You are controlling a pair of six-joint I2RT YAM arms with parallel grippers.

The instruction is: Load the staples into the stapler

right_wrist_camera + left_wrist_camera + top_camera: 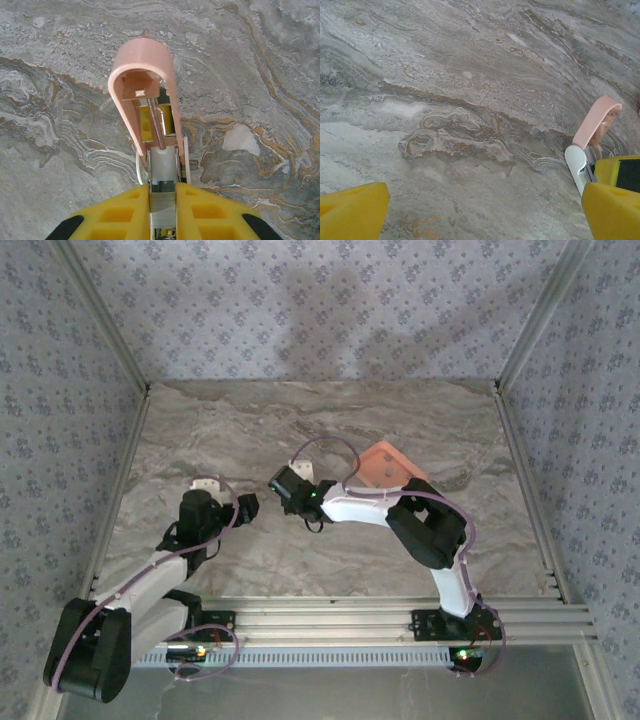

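Two yellow right fingers (120, 220) pinched a strip of staples at the stapler's open magazine. My right wrist view showed its pink lid swung open over the spring, while from above it was hard to make out. My left fingers (350, 210) stood spread just beside it. The salmon tray (378, 460) lay on the tabletop (250, 430), partly behind my right arm, its staples too small to tell.
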